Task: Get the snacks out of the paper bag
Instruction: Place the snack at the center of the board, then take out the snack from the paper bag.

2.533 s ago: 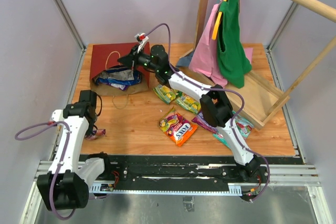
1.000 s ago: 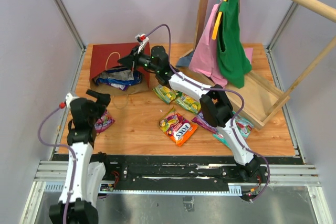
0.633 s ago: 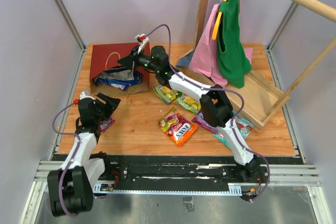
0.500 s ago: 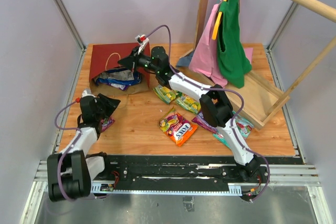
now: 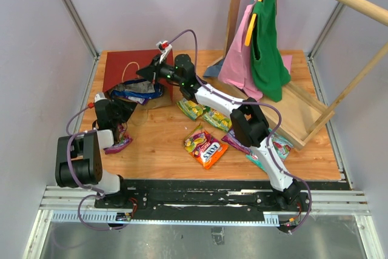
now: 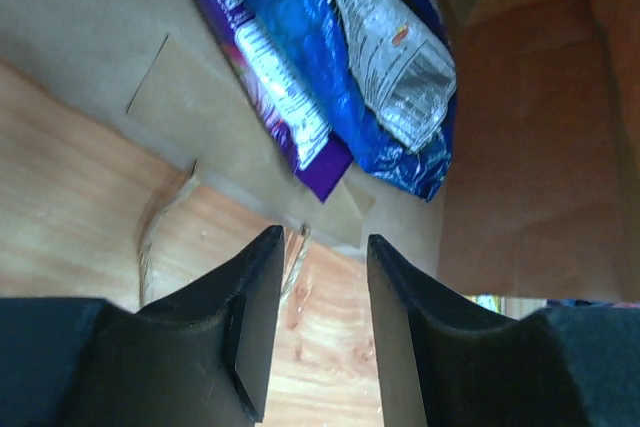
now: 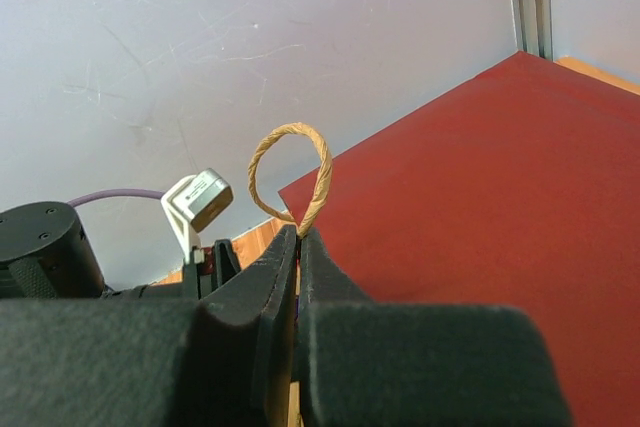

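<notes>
The left gripper (image 6: pixel 320 239) has left a packet (image 5: pixel 119 144) on the tabletop (image 5: pixel 159 151) and returned, fingers apart and empty, to the bag (image 5: pixel 118 68) mouth, where snacks (image 6: pixel 340 77) remain; right gripper (image 7: pixel 298 237) pinches the handle (image 7: pixel 290 172)

bag (image 5: pixel 124 70) mouth open toward near, bare wood before it crossed by a loose handle (image 6: pixel 150 237), blue packets (image 5: pixel 136 91) filling the mouth, right arm (image 5: pixel 212 97) over mid-table packets (image 5: pixel 206 148), frame (image 5: pixel 303 113) and garments (image 5: pixel 267 53) closing far right
</notes>
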